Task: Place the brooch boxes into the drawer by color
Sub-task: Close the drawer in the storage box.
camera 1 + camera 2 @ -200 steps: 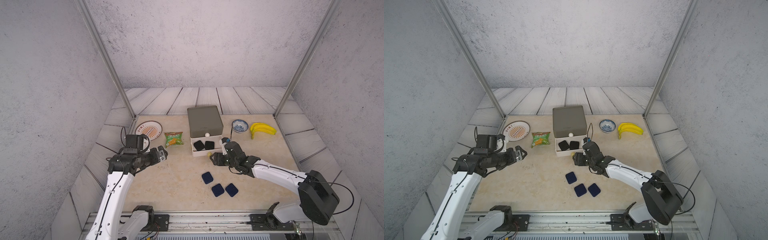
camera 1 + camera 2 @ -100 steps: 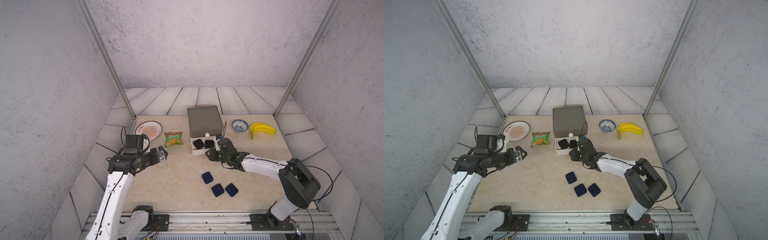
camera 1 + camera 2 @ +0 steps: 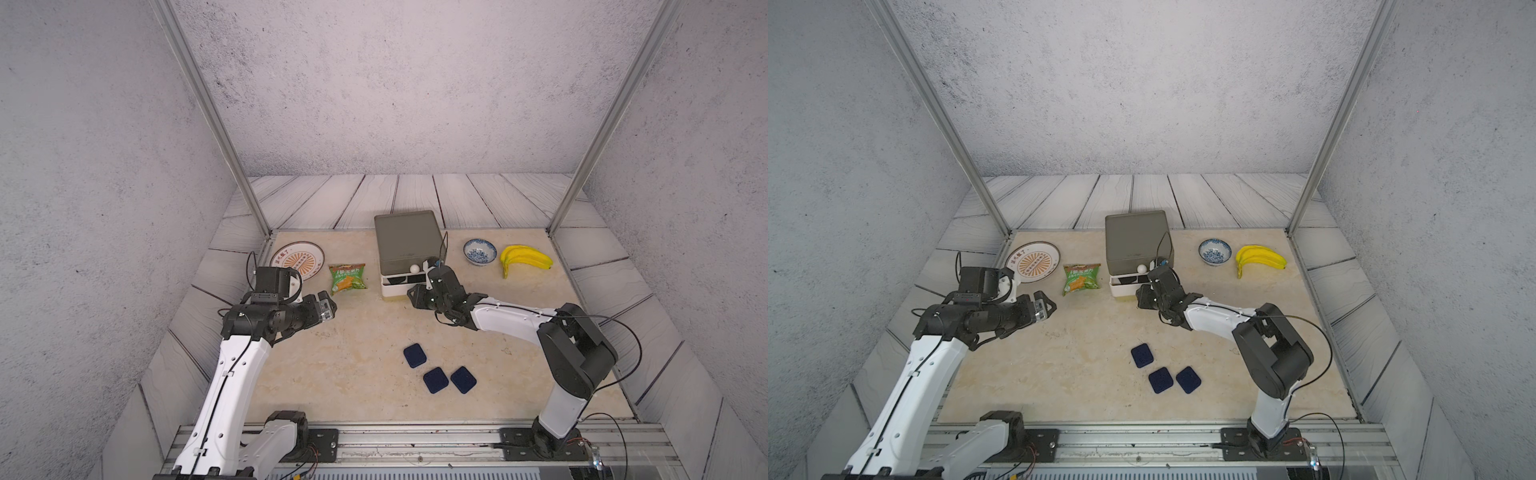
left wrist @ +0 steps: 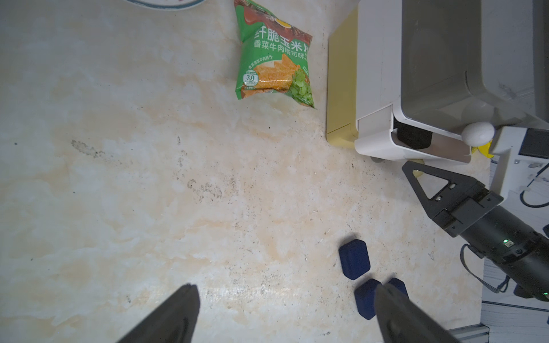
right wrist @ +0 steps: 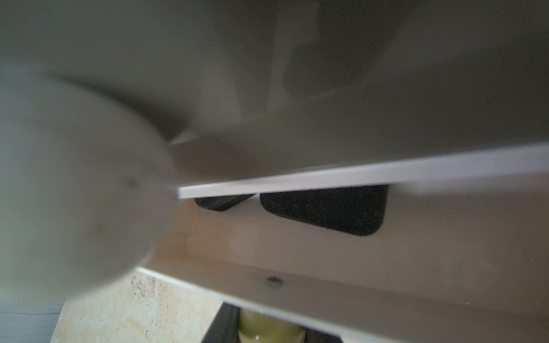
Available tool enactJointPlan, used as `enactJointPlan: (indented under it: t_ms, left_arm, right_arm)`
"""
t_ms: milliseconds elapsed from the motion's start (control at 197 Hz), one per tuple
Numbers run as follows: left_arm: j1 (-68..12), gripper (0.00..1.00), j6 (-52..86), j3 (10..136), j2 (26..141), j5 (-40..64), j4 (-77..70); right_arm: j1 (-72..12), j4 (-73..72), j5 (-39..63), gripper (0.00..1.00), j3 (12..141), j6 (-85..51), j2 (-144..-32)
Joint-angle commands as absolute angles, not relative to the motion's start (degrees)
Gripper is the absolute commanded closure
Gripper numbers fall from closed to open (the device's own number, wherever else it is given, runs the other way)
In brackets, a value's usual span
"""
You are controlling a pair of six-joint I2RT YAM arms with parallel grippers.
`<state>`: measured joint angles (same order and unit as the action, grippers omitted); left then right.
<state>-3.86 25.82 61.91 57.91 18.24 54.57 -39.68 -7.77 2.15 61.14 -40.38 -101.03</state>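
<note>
Though pressed right up against the front of the chest of drawers (image 3: 409,241), easy enough to read on the right gripper (image 3: 415,297): at the middle tier, closed on the yellow knob (image 5: 267,326), with that knob pinched between the two dark fingers (image 4: 459,194) in the right wrist view. On that same tier, pulled out partway: white drawer (image 4: 375,138). Lying flat inside it, one black box (image 5: 323,210) showing most of its lid and another black box (image 5: 219,203) showing only a corner, both half hidden under the grey tier (image 4: 439,59). Sticking out of that grey front, a round pale knob (image 3: 414,269), just beside the right wrist. Over to the left gripper (image 4: 285,289): hanging above bare table (image 3: 324,374), spread wide, gripping nothing, aimed across toward the snack packet (image 3: 347,278). Out in the open toward the robot's side of the table, well apart from both grippers: navy box (image 3: 414,356) nearest the chest, then second navy box (image 3: 436,380) and third navy box (image 3: 463,379) side by side, close together. Along the back: plate (image 3: 297,258) beside the snack packet on the left arm's side of the chest, bowl (image 3: 480,251) and bananas (image 3: 525,257) on the right arm's side.
</note>
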Motion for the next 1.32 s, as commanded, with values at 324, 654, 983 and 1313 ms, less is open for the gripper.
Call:
enactJointPlan:
  t_ms: [324, 654, 983, 1313]
  left_arm:
    - [-3.36, 0.02, 24.69, 60.65, 57.88, 18.18, 54.32]
    - [-3.40, 0.02, 25.27, 60.67, 56.89, 18.41, 54.33]
    - [-3.36, 0.02, 25.63, 58.19, 57.95, 22.29, 51.59]
    - [-3.40, 0.02, 26.59, 58.14, 57.79, 21.21, 51.28]
  right_arm:
    - [-39.31, -10.00, 1.07, 0.39, 56.51, -37.74, -93.45]
    - [-33.23, -11.29, 3.59, 0.90, 44.70, -42.12, -80.22]
    - [-23.28, -20.19, 22.33, 1.00, 43.09, -50.82, -87.73]
    - [-23.09, -21.75, 20.30, 1.00, 49.00, -48.95, -94.59]
